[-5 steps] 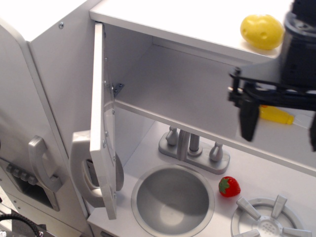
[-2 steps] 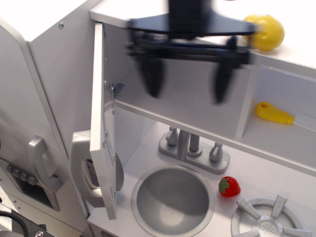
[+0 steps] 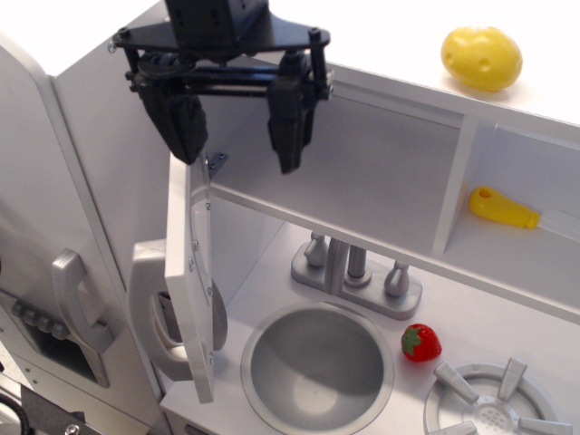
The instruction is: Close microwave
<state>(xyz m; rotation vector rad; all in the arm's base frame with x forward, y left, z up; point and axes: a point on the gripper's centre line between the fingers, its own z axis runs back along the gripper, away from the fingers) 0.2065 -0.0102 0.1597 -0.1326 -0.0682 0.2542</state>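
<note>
**Inspector:** Start at the far left. What lies off to the side of the jaws?

**Assistant:** One tall grey door [image 3: 36, 227], well left of and below the jaws. It carries one curved silver handle [image 3: 80, 304].

**Inspector:** And the microwave?

**Assistant:** The microwave [image 3: 362, 172] is the pale open compartment behind and to the right of the jaws. Its door [image 3: 192, 263] stands swung out, edge-on to the camera, directly below the left finger. One hinge bracket [image 3: 216, 163] shows between the two fingers, low down.

**Inspector:** State of the gripper?

**Assistant:** The gripper [image 3: 237, 136] hangs at the top of the door with its jaws spread wide and nothing between them. One dark finger [image 3: 186, 127] is just above the door's top edge; whether it touches, I cannot tell. The other hangs in front of the compartment opening.

**Inspector:** Anything obstructing the opening?

**Assistant:** The second finger itself hangs before it.

**Inspector:** Continue rightward.

**Assistant:** Below the jaws, one round sink [image 3: 317, 367]. Behind it, one tap set [image 3: 356, 272] with three uprights. Further right, one strawberry [image 3: 421, 343], then one burner [image 3: 494, 403], partly cut off by the frame edge. Right of the jaws and slightly lower, one yellow-handled utensil [image 3: 505, 208] lies in a separate compartment. On the top shelf, level with the jaws and well right, one yellow potato [image 3: 481, 57].
</note>
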